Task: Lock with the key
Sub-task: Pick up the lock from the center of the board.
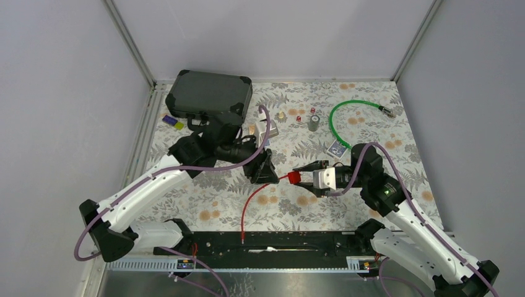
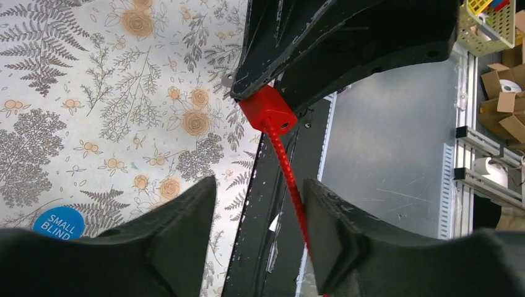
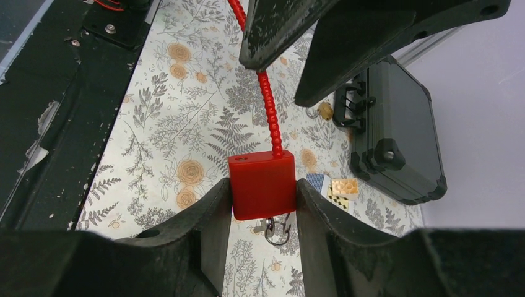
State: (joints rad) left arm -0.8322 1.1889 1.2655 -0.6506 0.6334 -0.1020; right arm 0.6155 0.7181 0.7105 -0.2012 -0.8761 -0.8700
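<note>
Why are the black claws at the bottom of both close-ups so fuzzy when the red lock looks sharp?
Left wrist view: the fingers sit right by the lens, so they blur and go dark; the red lock is in focus. Right wrist view: the same, fingers soft-edged, lock crisp. Top view: even light, faint shadows, nothing blurred.

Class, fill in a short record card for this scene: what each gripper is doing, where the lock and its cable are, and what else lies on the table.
Right gripper: shut on the red padlock, held above the table
Left gripper: open, one finger either side of the red cable
Red cable: runs from the padlock towards the near edge
Key ring: hangs under the padlock
Black case: closed, far left corner
Green cable: curled, far right
</note>
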